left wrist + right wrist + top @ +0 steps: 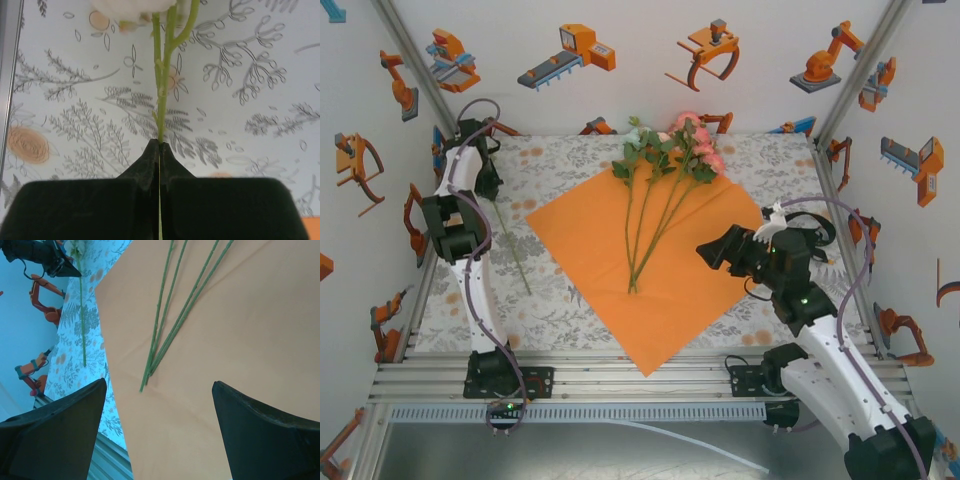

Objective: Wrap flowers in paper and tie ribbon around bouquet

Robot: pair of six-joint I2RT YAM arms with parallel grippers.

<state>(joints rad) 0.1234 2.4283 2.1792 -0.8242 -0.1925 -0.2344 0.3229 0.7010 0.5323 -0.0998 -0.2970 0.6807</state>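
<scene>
Gripping a flower stem (162,95) at the paper's (590,235) nine o'clock, the left end effector (159,146) sat closed; the right end effector (159,384) gaped empty.

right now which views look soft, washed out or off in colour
Top external: even light, sharp, the paper vivid, only faint shadows. Left wrist: the stem is crisp but the white bloom at the top edge is blown out and blurred, the left gripper featureless black. Right wrist: blue cast on the tablecloth, paper paler, right gripper soft-edged.
</scene>
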